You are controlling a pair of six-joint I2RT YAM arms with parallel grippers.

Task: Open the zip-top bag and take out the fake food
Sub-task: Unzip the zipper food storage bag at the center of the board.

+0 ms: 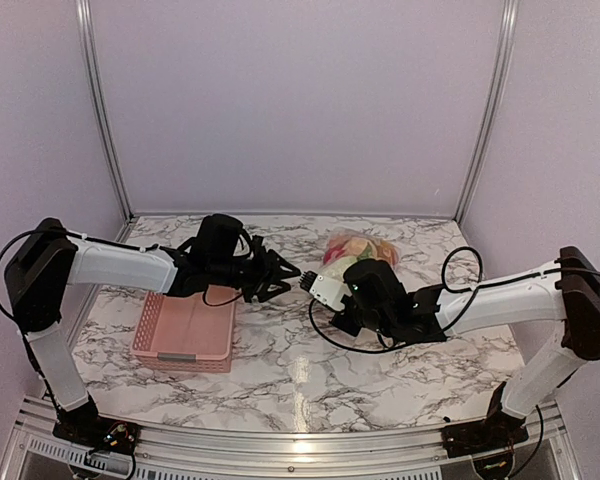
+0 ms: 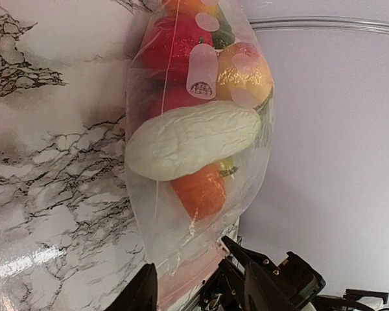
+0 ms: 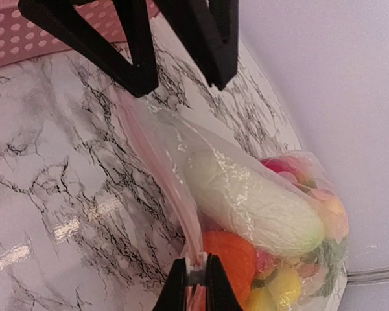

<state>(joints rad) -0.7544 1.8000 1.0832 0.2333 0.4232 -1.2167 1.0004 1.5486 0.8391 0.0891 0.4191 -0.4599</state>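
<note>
Clear zip-top bag clamped by right end effector; left end effector apart; fake food cropped

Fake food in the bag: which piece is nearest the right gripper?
The orange piece, beside the right gripper, which pinches the zip-top bag; the long whitish piece lies beyond it.

I can read nothing: the pale sticker on the zip-top bag carries print too blurred
</note>
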